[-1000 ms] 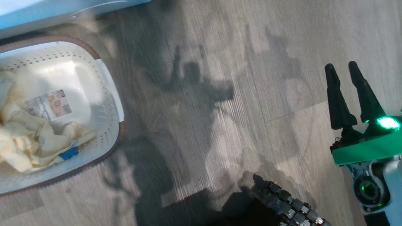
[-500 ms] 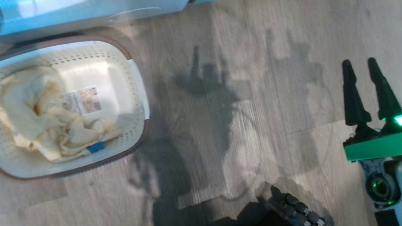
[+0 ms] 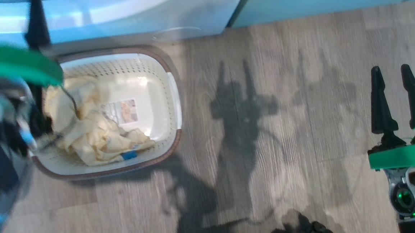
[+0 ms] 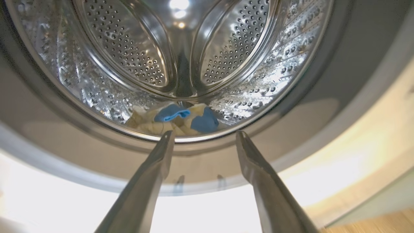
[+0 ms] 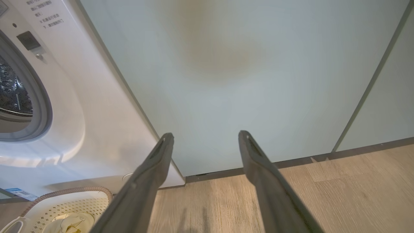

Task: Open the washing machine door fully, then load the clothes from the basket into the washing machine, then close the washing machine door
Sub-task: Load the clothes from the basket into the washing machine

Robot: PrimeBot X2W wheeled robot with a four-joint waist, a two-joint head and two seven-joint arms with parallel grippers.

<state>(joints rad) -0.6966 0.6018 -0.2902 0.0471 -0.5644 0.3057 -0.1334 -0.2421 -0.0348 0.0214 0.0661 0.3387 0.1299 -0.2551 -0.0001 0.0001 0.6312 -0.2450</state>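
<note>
With one garment [image 4: 181, 119] laid in the drum [image 4: 142, 55], the left claw [image 4: 203, 136] is held spread and empty at its mouth; more clothes [image 3: 93, 138] are kept in the basket [image 3: 175, 97] beside the washer [image 5: 106, 106], the right claw [image 3: 390, 69] spread idle.

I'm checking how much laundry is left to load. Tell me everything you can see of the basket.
The basket is a small cream plastic tub with rounded corners, perforated walls, a brown rim and a white side handle. It stands upright on the wooden floor, close before the washing machine. Pale yellow clothes lie crumpled in it, beside a printed label on its bottom. In the head view the robot's left arm hides its left end.
</note>
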